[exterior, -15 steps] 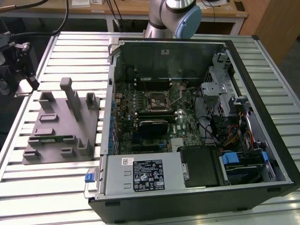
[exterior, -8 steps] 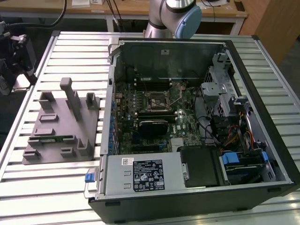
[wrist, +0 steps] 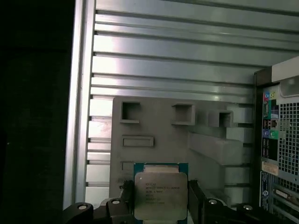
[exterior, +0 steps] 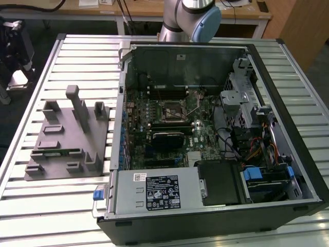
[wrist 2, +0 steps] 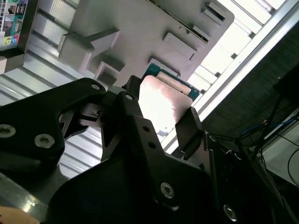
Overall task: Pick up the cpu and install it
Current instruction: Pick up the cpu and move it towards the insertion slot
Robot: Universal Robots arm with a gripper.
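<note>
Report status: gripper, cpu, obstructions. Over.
Gripper shut on cpu. Chip held clear of grey holder. Nothing seen over socket in open case.

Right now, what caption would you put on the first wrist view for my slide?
Gripper holding the cpu over the grey holder on the slatted table.

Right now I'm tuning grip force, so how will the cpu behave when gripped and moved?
Probably stiff: the cpu is a flat plate with a metal lid, sitting unbent between the sides of the hand. Likely light, since it looks thin. The smooth, shiny lid may be slippery, and the thin green rim looks fragile.
</note>
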